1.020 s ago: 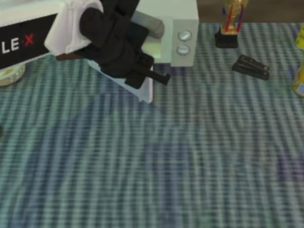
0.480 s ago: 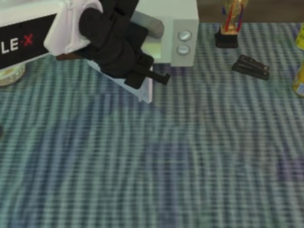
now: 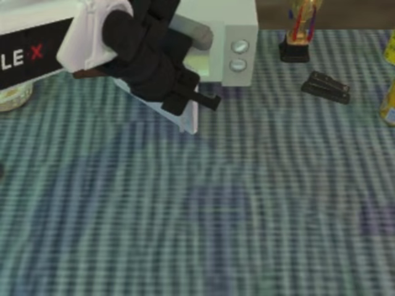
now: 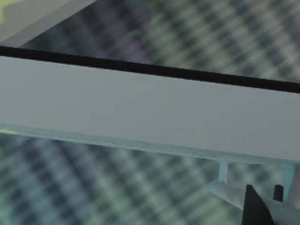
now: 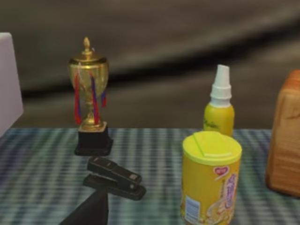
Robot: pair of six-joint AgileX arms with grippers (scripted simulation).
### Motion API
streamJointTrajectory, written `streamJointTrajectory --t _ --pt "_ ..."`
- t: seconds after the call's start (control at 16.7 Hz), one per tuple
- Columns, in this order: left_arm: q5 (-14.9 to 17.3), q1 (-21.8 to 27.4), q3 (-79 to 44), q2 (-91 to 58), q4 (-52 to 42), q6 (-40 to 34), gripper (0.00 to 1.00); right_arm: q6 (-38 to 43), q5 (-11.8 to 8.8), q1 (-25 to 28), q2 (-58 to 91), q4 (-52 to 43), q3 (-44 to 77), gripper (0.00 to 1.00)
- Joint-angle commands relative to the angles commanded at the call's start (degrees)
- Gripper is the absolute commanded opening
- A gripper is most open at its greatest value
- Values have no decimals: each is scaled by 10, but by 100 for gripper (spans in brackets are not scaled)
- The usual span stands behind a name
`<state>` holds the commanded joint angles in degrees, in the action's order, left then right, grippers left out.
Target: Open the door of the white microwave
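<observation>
The white microwave [image 3: 225, 24] stands at the table's far edge, its two knobs facing front. Its door [image 3: 189, 120] is swung out toward the front, hinged on the left, and the lit cavity shows behind it. My left gripper [image 3: 210, 100] sits at the door's free edge, shut on the door's pale handle [image 4: 229, 191]. In the left wrist view the door [image 4: 150, 112] runs across as a wide white band, with black fingertips [image 4: 255, 211] at the handle. My right gripper [image 5: 93, 208], outside the top view, is only a dark shape low in the right wrist view.
A gold trophy [image 3: 299, 31] and a black stapler [image 3: 326, 86] sit to the right of the microwave. A yellow can [image 5: 211, 178], a yellow bottle [image 5: 219, 108] and a brown loaf [image 5: 286, 136] stand at the far right. My lettered white left arm is at the far left.
The left gripper and the door's free edge have stayed practically still. Nothing else has moved.
</observation>
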<state>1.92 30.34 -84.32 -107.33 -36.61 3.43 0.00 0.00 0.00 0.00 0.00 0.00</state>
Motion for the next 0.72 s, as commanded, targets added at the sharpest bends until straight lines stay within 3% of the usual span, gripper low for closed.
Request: streamJointTrajectory --t 0.72 --pt "36 -21 34 27 3 61 0 0 0 0 0 0 0 100"
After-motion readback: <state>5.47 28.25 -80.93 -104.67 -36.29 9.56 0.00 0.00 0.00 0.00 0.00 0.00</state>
